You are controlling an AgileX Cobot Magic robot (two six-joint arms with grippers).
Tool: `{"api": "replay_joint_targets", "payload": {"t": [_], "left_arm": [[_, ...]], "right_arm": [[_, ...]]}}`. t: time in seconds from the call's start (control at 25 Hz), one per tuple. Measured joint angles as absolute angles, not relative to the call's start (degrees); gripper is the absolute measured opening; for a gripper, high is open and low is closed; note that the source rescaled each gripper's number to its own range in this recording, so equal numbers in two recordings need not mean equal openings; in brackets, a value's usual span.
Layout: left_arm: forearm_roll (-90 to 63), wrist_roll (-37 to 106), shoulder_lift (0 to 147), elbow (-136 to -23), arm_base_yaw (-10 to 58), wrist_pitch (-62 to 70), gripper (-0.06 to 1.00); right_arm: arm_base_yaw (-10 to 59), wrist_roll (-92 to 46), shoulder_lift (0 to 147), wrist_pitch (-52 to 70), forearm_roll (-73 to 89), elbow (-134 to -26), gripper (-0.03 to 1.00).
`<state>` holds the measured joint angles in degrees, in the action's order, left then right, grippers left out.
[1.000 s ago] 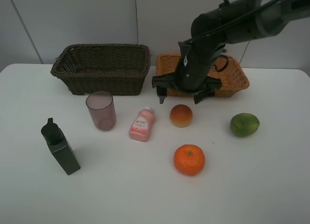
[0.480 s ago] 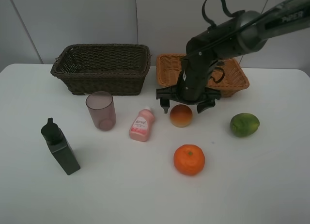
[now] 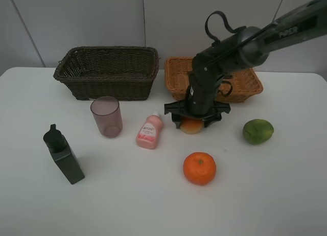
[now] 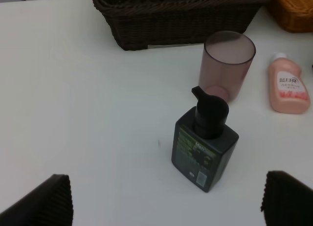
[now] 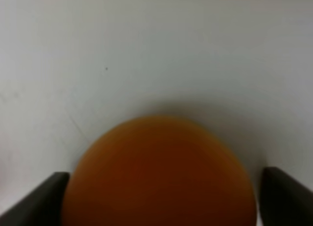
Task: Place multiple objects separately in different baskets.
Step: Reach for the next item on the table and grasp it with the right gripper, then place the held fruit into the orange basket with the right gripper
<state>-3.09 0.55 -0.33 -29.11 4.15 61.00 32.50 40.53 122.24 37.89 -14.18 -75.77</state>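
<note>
My right gripper (image 3: 193, 121) has come down over the red-yellow fruit (image 3: 191, 127). Its fingers stand wide on either side of the fruit, one close against it and the other a little off. In the right wrist view the fruit (image 5: 159, 177) fills the space between the fingers (image 5: 34, 199). The tangerine (image 3: 199, 168), green fruit (image 3: 258, 131), small pink bottle (image 3: 149, 131), pink cup (image 3: 106, 117) and dark green pump bottle (image 3: 64, 157) rest on the table. My left gripper (image 4: 166, 201) is open, hovering short of the pump bottle (image 4: 203, 143).
The dark brown basket (image 3: 107, 88) and the light tan basket (image 3: 248, 85) stand side by side at the back of the white table (image 3: 286, 195). The right arm hides part of the tan basket. Nothing shows inside the dark basket.
The right gripper dropped from in front of the tan basket down onto the red-yellow fruit, which it now straddles. No object has moved.
</note>
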Motion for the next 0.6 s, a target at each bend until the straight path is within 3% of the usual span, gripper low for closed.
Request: {"api": "replay_joint_targets", "payload": {"t": [0.04,0.6], "left_arm": [[-3.1,0.6,-0.3,-29.1,4.2,61.0,1.0],[-3.1,0.6,-0.3,-29.1,4.2,61.0,1.0]], "right_arm": [[32.5,40.5,122.3,37.9,-14.2,-75.8,0.0],[32.6,40.5,122.4,38.2,-14.4,-75.8,0.0]]}}
